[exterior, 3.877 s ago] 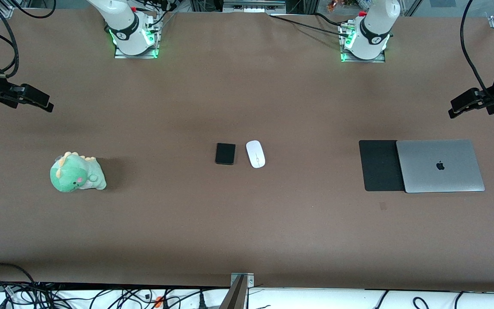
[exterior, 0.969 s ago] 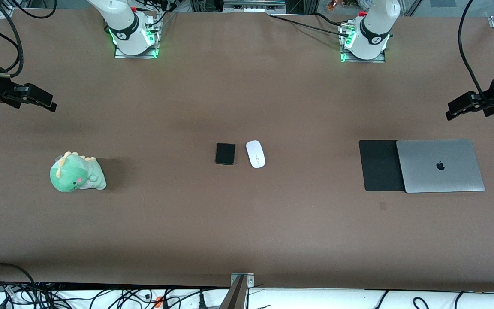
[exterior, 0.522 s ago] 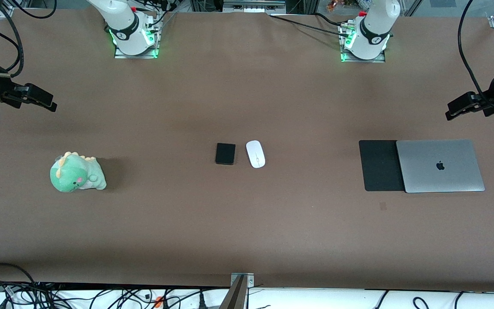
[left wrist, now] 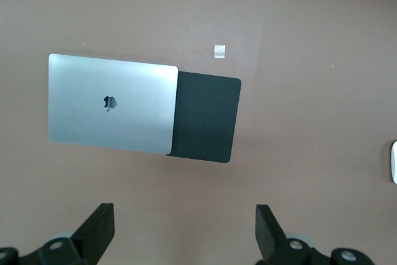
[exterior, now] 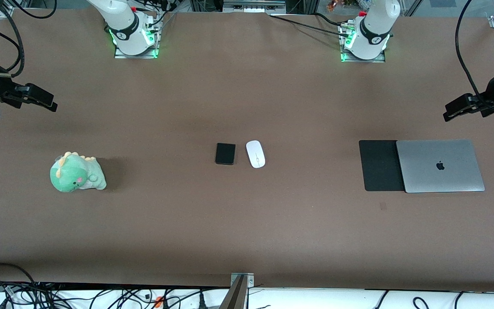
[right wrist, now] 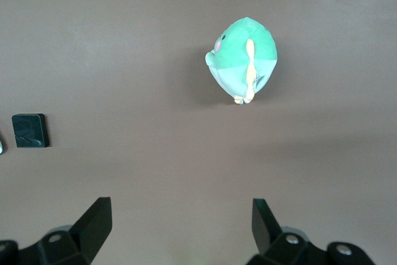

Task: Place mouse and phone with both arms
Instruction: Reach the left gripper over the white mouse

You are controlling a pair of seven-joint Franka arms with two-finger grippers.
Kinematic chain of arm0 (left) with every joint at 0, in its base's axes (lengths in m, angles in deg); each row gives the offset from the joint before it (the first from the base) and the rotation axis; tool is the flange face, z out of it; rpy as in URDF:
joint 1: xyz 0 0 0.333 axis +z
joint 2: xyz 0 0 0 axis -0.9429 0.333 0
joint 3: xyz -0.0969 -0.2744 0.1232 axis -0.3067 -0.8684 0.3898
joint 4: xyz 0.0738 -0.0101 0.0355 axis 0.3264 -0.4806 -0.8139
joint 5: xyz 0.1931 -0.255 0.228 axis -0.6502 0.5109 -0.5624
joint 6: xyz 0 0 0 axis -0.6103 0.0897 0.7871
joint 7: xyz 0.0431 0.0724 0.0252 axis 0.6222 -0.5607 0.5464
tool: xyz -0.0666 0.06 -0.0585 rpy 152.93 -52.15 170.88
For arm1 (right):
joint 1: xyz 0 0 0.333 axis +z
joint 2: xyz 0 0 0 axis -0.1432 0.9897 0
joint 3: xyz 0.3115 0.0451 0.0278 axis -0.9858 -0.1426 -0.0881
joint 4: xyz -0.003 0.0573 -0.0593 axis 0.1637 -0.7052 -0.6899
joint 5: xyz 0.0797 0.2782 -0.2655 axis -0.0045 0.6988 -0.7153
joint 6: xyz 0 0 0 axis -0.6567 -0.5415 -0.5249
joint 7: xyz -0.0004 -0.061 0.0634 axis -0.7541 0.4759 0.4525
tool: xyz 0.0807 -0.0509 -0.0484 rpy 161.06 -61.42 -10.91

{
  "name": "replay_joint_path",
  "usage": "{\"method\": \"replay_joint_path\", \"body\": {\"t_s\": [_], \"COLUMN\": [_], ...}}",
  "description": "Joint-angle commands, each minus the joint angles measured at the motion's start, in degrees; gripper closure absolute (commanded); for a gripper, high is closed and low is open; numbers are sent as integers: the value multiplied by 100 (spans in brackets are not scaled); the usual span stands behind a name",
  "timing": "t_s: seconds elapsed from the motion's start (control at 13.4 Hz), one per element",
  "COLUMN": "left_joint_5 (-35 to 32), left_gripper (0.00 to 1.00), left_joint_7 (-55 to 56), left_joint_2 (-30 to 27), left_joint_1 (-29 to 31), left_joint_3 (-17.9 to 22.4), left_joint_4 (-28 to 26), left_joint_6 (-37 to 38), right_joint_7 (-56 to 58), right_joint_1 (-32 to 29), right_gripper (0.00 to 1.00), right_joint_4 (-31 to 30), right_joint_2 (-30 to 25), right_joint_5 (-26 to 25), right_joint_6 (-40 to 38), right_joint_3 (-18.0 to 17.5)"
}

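The white mouse [exterior: 255,154] and the small black phone [exterior: 225,153] lie side by side at the middle of the brown table, the mouse toward the left arm's end. The phone also shows in the right wrist view [right wrist: 30,131], and the mouse's edge shows in the left wrist view [left wrist: 394,162]. My left gripper [exterior: 453,110] is open and empty, high over the table's edge at the left arm's end; its fingers show wide apart in the left wrist view [left wrist: 184,228]. My right gripper [exterior: 45,102] is open and empty, high over the right arm's end [right wrist: 180,224].
A closed silver laptop [exterior: 440,165] lies partly on a black mouse pad [exterior: 380,165] toward the left arm's end. A green dinosaur plush [exterior: 76,173] sits toward the right arm's end. Cables run along the table's near edge.
Both grippers have drifted slightly inward over the table's ends. The mouse, the phone and everything else on the table have stayed put.
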Motion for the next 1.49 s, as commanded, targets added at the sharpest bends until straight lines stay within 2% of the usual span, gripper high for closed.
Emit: {"method": "replay_joint_path", "body": {"t_s": [0.0,0.22,0.6,0.89,1.19,1.42], "left_joint_5": [139,323,297,271,262,236], "left_gripper": [0,0,0,0,0,0], "left_joint_7": [336,915,2637,3666,4476,4626], "left_joint_2": [109,389,1048,1733,2883,3447], "left_joint_1": [-42,-112,-489,-1411,-2264,-2757], "left_joint_3": [-45,-316,-967,-968,-959,-898], "left_joint_4": [62,97,150,246,1141,1222], "left_joint_6": [-86,-331,-1122,-1772,-2203,-3063], "right_joint_7": [7,16,69,78,77,86], "right_joint_1": [6,6,6,6,24,59], "right_gripper": [0,0,0,0,0,0], "right_joint_4": [42,42,42,50,33,33], "right_joint_2": [-7,-7,11,37,81,81], "right_joint_5": [-16,-16,-16,-16,-16,-16], "right_joint_6": [-72,-72,-72,-72,-89,-89], "right_joint_3": [-19,-19,-19,-19,-19,-19]}}
